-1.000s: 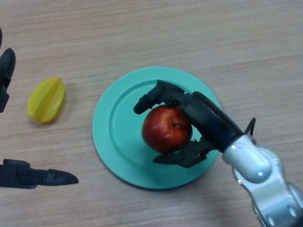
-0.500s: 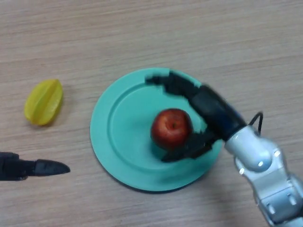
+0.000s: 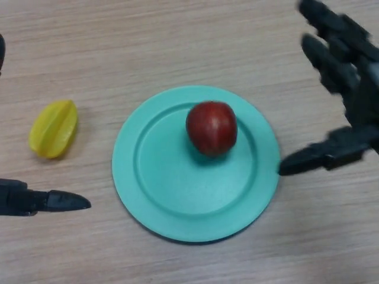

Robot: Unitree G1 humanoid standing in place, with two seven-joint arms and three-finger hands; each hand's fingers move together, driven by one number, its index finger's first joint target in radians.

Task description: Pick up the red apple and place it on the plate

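Note:
The red apple (image 3: 211, 127) rests on the teal plate (image 3: 172, 195), in its upper right part. My right hand (image 3: 349, 89) is at the right edge of the view, off the plate, open with fingers spread and holding nothing. Its thumb tip comes close to the plate's right rim. My left hand (image 3: 35, 201) shows at the lower left edge, idle, with a straight finger pointing right over the table.
A yellow starfruit (image 3: 54, 128) lies on the wooden table (image 3: 177, 41) to the left of the plate, above my left hand.
My right hand has let go of the apple and pulled away to the right, off the plate. The apple now sits free and has shifted slightly toward the plate's far side.

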